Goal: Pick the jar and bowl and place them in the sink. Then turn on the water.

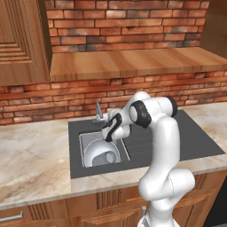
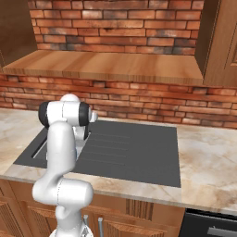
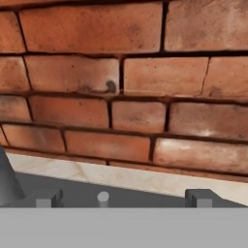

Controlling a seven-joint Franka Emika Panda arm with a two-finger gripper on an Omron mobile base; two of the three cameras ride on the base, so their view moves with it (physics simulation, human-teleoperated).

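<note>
Bowl lying tipped inside the sink basin, a dark rounded object within it; gripper fingers spread, facing the brick wall.

One bowl lies in one sink, with one faucet behind.

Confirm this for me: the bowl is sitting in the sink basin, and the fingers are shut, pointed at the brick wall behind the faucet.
One detail is wrong: the fingers are open, not shut. The hand view shows the two tips standing far apart, facing the brick wall. The rest holds: the left base view shows the bowl lying in the sink, below the faucet.
</note>
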